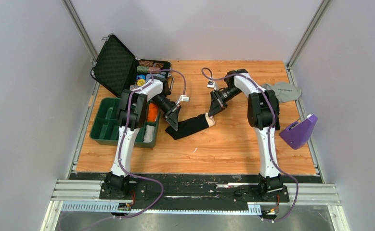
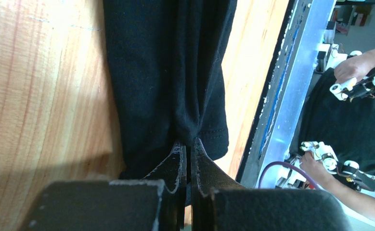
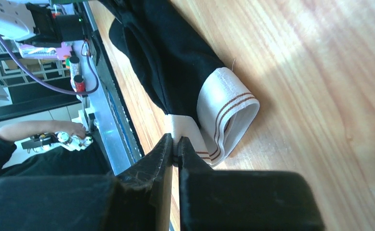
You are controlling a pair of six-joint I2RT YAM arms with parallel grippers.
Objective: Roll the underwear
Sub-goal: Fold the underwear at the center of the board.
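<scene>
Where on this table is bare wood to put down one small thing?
Widest: the near strip between the underwear and the front edge, flanked by the left arm and right arm. Smaller: far-centre, between the black case and the right arm. Crowded: green tray at left; grey garment and purple object at right.

Lab: aluminium rails (image 1: 74, 190), grey panels (image 1: 26, 96)

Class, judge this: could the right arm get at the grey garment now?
Probably, though not freely: the grey garment lies beside that arm with nothing between, but the right tool is shut on the underwear.
</scene>
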